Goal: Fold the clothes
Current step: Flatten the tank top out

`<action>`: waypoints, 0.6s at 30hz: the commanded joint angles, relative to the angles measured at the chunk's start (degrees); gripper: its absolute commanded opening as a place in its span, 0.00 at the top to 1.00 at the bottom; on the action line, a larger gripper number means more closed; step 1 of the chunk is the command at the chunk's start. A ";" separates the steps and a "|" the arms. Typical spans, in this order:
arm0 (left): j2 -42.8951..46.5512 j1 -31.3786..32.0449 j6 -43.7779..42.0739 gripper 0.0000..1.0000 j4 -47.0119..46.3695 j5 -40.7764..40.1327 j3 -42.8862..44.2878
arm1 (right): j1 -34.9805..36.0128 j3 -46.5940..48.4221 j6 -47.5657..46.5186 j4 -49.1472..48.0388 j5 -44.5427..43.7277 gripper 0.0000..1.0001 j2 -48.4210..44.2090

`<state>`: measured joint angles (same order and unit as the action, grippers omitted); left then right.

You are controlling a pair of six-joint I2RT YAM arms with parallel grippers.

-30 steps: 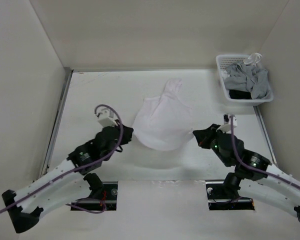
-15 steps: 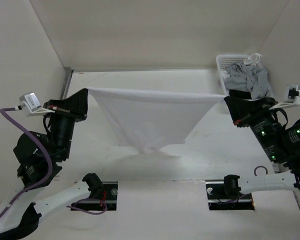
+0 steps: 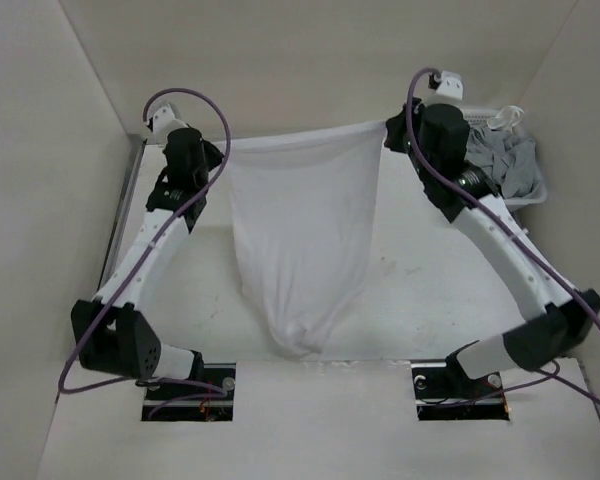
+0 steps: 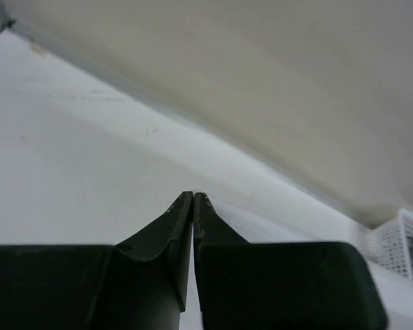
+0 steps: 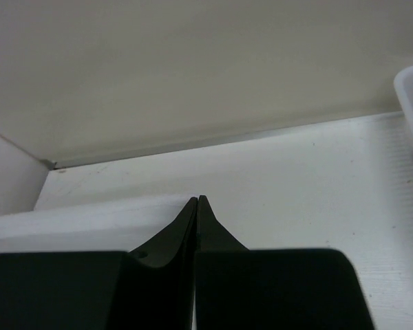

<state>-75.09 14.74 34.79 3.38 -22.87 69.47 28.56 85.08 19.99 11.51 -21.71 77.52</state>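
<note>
One thin white garment (image 3: 300, 240), smooth, tapering

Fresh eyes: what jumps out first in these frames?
The white shirt hangs stretched by its top edge over the middle of the table, with its lower end sagging toward the near edge. The left claw and right claw are each shut on a top corner, held high at the far side. A basket of grey clothes sits in the far right corner.
</note>
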 commanded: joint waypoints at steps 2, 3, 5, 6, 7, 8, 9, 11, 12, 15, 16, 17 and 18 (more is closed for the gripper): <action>-3.47 -4.24 5.73 0.98 -0.57 8.72 16.62 | -6.18 17.89 3.13 -0.01 12.31 1.00 7.54; -4.96 -4.50 5.47 0.98 0.31 9.07 20.49 | -6.97 21.58 3.04 1.22 12.66 1.00 9.39; -7.60 -5.12 4.59 0.98 1.89 9.60 27.44 | -8.12 28.79 2.69 4.21 13.54 1.00 12.82; -8.75 -5.29 4.33 0.98 2.85 9.86 30.60 | -8.47 32.13 2.60 5.62 13.72 1.00 14.23; -9.72 -5.47 3.72 0.98 3.73 9.95 33.42 | -8.74 34.34 2.43 6.59 13.72 1.00 15.11; -10.51 -5.56 3.10 0.98 4.35 9.95 35.62 | -8.91 37.67 2.08 8.08 13.89 1.00 16.34; -11.12 -5.56 2.57 0.98 4.71 10.04 37.38 | -9.00 39.53 1.90 8.96 13.89 1.00 16.96; -12.01 -5.65 1.61 0.98 5.67 10.04 40.55 | -9.18 43.75 1.72 11.07 13.89 1.00 18.19; -12.10 -5.73 1.17 0.98 6.11 10.04 41.61 | -9.18 45.60 1.63 12.12 14.07 1.00 18.37; -10.26 -5.65 -0.06 0.98 6.29 9.52 40.93 | -9.09 45.89 0.93 13.36 13.81 1.00 16.62; -9.12 -5.56 -0.42 0.98 5.77 9.34 39.35 | -8.92 43.96 0.76 13.37 13.54 1.00 14.96; -7.72 -5.47 -0.68 0.98 5.33 9.16 37.34 | -8.91 40.64 0.75 12.84 13.37 1.00 12.77; -5.96 -5.12 -1.03 0.98 4.63 8.90 34.36 | -8.91 36.43 0.75 11.97 13.02 1.00 10.22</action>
<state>-84.58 9.54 36.10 8.34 -13.45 108.01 19.68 126.67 21.80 21.71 -8.29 91.88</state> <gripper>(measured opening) 0.029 0.002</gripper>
